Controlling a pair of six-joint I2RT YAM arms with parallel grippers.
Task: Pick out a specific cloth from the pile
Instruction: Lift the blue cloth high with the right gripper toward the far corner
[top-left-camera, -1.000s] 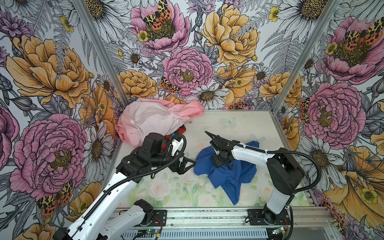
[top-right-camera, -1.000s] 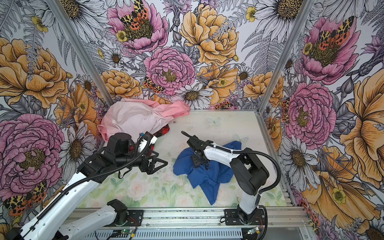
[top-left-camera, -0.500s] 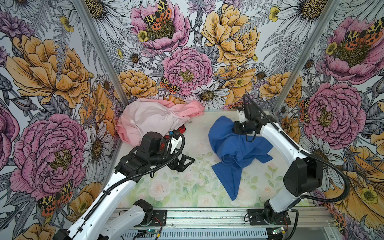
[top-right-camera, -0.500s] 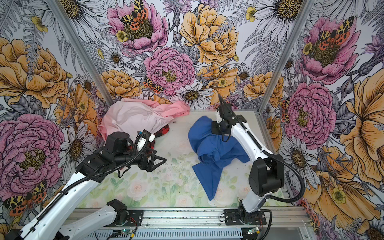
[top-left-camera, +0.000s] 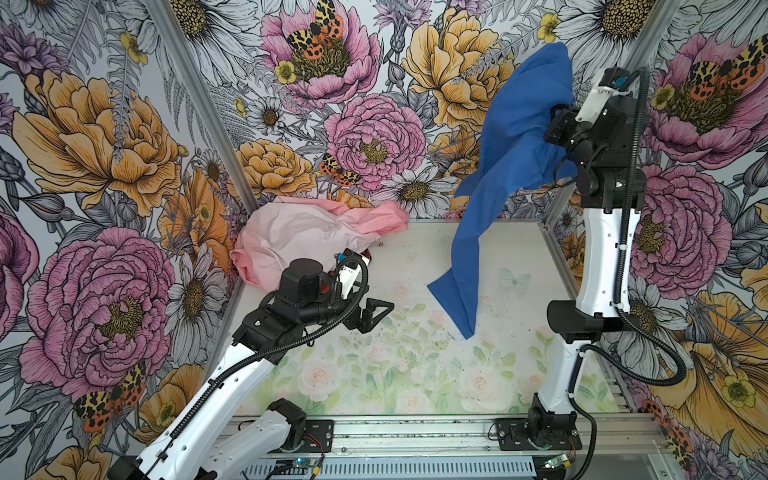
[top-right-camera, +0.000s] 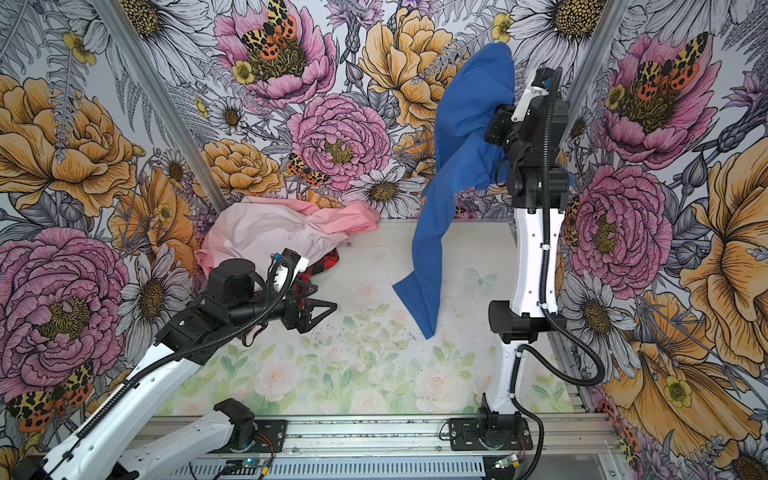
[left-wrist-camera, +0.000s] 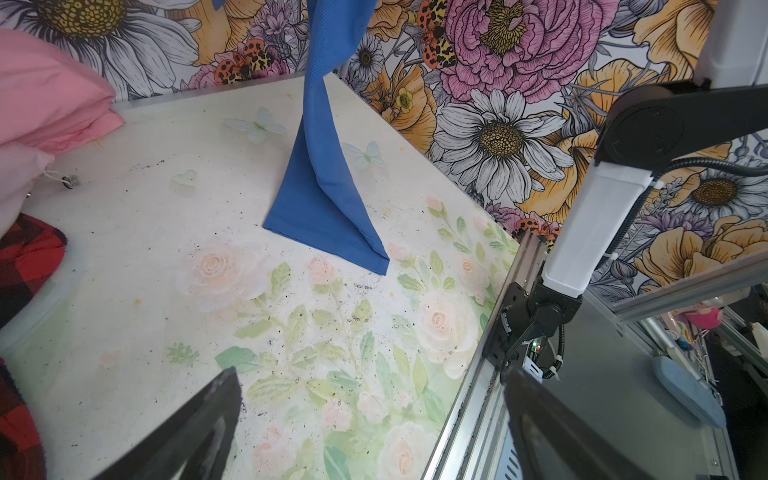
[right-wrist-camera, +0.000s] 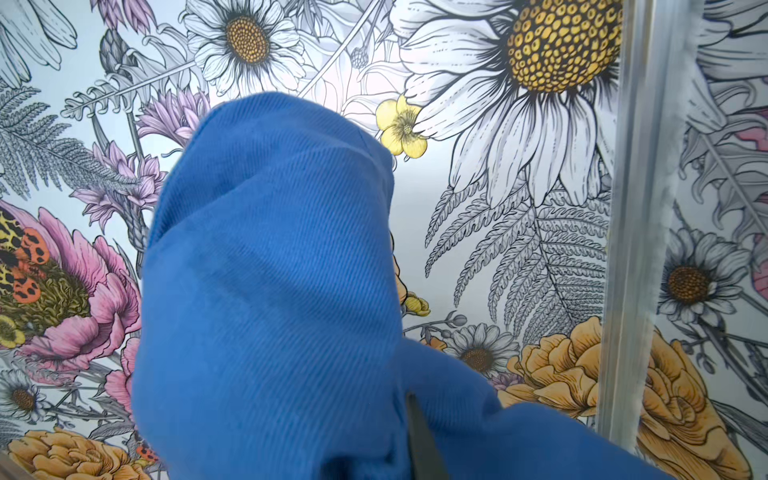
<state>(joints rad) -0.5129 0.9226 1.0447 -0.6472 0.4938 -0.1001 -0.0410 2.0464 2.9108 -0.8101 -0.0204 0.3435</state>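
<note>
On the table (top-left-camera: 415, 374), the pile (top-left-camera: 307, 237) sits bunched in the far left corner, its checked cloth (top-right-camera: 326, 266) mostly buried. The cloth (top-left-camera: 509, 158) hangs high on the right, well clear of it, draped over the right gripper (right-wrist-camera: 417, 428), which seems clamped on it, fingers smothered. The left gripper (top-left-camera: 376, 314) gapes, empty.

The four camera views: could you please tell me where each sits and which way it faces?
Top views: overhead at the front, looking down on the table; left arm and right arm show.
Left wrist: low over the table, facing the hanging blue cloth and right arm; open left gripper shows.
Right wrist: raised high, facing the wall; cloth drapes over the right gripper.
Shared: the blue cloth, in every view.
</note>
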